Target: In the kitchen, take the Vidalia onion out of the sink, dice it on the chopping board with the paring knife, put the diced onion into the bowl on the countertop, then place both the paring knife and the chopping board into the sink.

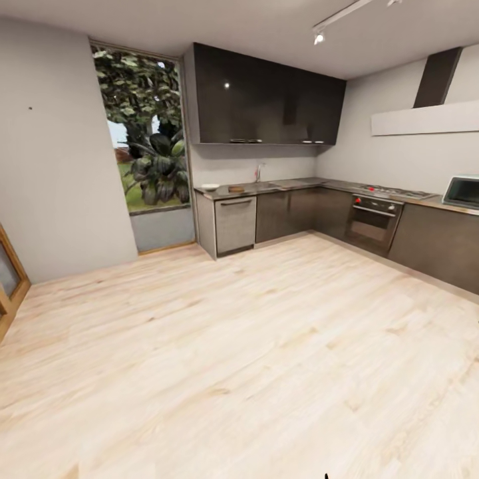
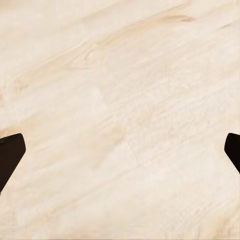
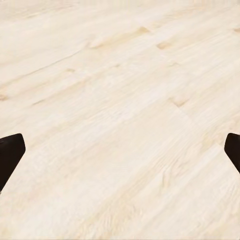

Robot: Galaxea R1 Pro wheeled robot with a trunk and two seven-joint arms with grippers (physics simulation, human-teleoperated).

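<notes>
Pale wood floor [image 1: 253, 372] takes up most of what the robot sees right now, and it's well back from the kitchen. Both wrist views look down at bare planks, with the left gripper [image 2: 120, 155] spread wide and holding nothing, and the right gripper [image 3: 120, 155] the same.

Far across the room is the countertop [image 1: 319, 185], running along the back wall and around the corner. On its left end sits the bowl [image 1: 210, 187], a small white shape, with the chopping board [image 1: 236, 189] just beside it toward the tap. The sink [image 1: 283, 183] is past that, by the chrome tap [image 1: 257, 173]. The onion and knife are too small to make out from here.

Everything lies ahead and slightly left of centre, so the left arm is probably a touch nearer, but the base has to drive over first.
</notes>
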